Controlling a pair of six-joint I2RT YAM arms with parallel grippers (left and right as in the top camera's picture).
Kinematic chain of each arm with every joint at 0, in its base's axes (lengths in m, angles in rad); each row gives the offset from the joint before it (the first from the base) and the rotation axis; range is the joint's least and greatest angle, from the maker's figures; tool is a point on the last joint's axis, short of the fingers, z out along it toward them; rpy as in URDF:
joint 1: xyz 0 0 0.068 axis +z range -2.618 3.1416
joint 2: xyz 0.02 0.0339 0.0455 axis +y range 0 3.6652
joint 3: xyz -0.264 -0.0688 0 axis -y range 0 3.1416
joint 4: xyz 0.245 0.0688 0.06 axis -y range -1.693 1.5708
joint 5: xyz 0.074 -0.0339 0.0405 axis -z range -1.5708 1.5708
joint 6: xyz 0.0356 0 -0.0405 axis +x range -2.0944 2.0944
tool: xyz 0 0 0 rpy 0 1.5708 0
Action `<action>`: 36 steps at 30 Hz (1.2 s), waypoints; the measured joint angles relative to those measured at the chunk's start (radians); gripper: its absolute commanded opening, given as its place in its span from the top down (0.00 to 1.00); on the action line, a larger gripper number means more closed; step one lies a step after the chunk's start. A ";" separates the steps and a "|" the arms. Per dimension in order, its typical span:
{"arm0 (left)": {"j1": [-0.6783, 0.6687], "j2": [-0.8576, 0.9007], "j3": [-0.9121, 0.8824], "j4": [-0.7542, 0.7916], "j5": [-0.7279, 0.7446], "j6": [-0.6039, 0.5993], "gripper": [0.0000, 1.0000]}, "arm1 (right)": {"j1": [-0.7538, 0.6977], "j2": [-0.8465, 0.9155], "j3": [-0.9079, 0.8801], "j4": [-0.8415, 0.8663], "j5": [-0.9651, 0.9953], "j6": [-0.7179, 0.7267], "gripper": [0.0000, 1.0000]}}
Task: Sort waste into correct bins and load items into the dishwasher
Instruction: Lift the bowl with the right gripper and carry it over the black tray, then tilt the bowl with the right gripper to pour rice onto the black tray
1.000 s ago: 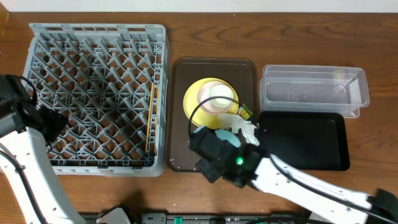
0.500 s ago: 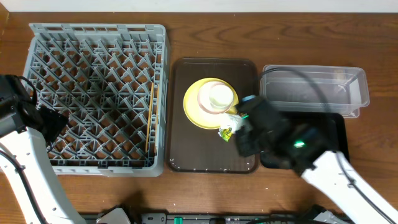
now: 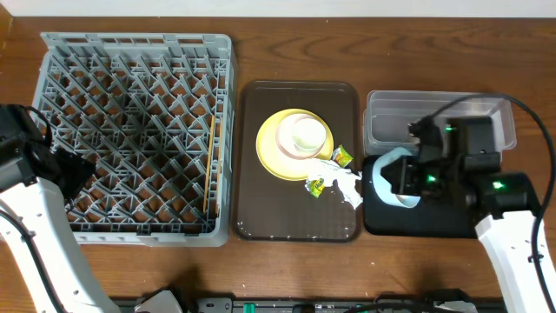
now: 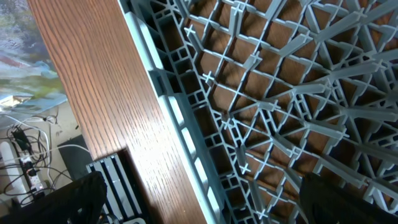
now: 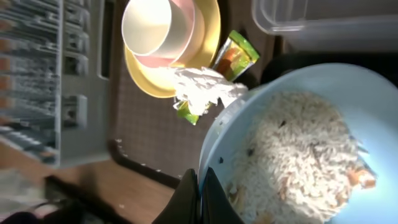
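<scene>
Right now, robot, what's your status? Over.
Left gripper open, empty, over the dish rack edge. Right gripper shut on the light-blue bowl, rice inside, above the black tray. Nothing seen in the way.

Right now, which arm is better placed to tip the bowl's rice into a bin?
Right. The right gripper clamps the light-blue bowl of rice above the black tray; the left gripper sits open at the dish rack.

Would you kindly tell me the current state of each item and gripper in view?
light-blue bowl: held over black tray, rice inside.
right gripper: shut on light-blue bowl's rim.
left gripper: open, above dish rack edge.
cups: stacked upright on yellow plate.
napkin: crumpled, on brown tray.
chopsticks: lying in dish rack.
</scene>
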 measured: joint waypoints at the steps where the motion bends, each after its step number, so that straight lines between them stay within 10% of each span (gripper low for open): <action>1: 0.000 0.000 0.000 0.000 0.000 0.000 0.00 | -0.029 0.000 -0.018 0.010 -0.033 -0.009 0.99; 18: 0.000 0.000 0.000 0.000 0.000 0.000 0.00 | -0.530 0.000 -0.421 0.375 -0.661 -0.102 0.99; 36: 0.000 0.000 0.000 0.000 0.000 0.000 0.00 | -0.749 0.000 -0.459 0.405 -0.898 -0.154 0.99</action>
